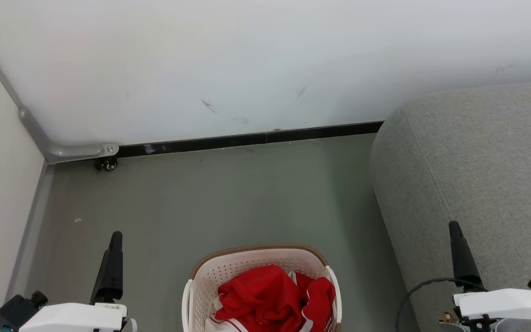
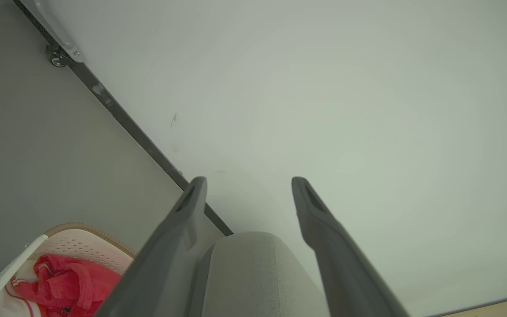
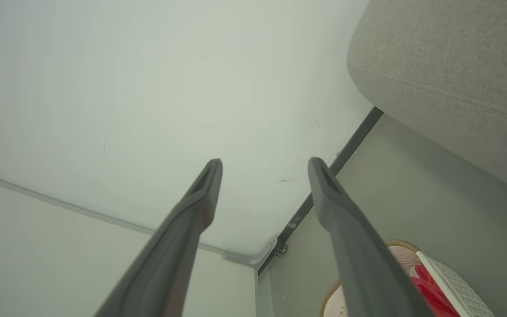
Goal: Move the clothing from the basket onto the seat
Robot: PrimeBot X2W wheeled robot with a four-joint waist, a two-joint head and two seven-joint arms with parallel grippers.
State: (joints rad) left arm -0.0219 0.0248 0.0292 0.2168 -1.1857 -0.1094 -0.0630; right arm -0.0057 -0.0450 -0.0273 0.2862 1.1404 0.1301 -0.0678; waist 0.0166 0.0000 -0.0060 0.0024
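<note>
Grey floor [image 1: 228, 198] under a pale wall [image 1: 247, 60], with black skirting [image 1: 247, 138] between them.

Head view. Basket [image 1: 256, 251]: lower centre, standing on the floor. Clothing [image 1: 270, 297]: red with white trim, heaped inside the basket. Seat [image 1: 477, 161]: right side of the frame, just beside the basket, with no garment on the part shown. Left gripper [image 1: 114, 249], lower left, and right gripper [image 1: 458, 244], lower right: each edge-on, clear of the basket, carrying nothing.

Left wrist view. Left gripper [image 2: 247, 185]: fingers spread wide apart, empty, aimed at the wall. Basket [image 2: 86, 231] with clothing [image 2: 64, 281]: lower left corner. Seat [image 2: 253, 273]: rounded end at bottom centre, between the fingers.

Right wrist view. Right gripper [image 3: 264, 167]: fingers wide apart, empty. Seat [image 3: 447, 66]: upper right. Basket [image 3: 460, 281] and a strip of clothing [image 3: 429, 290]: lower right corner.

Status, as judged: transfer not begun. All visible clothing lies in the basket and none on the seat. Outstanding: reach into the basket, close on a garment, lift it, carry it across to the seat, release it, and repeat until the basket is empty.
</note>
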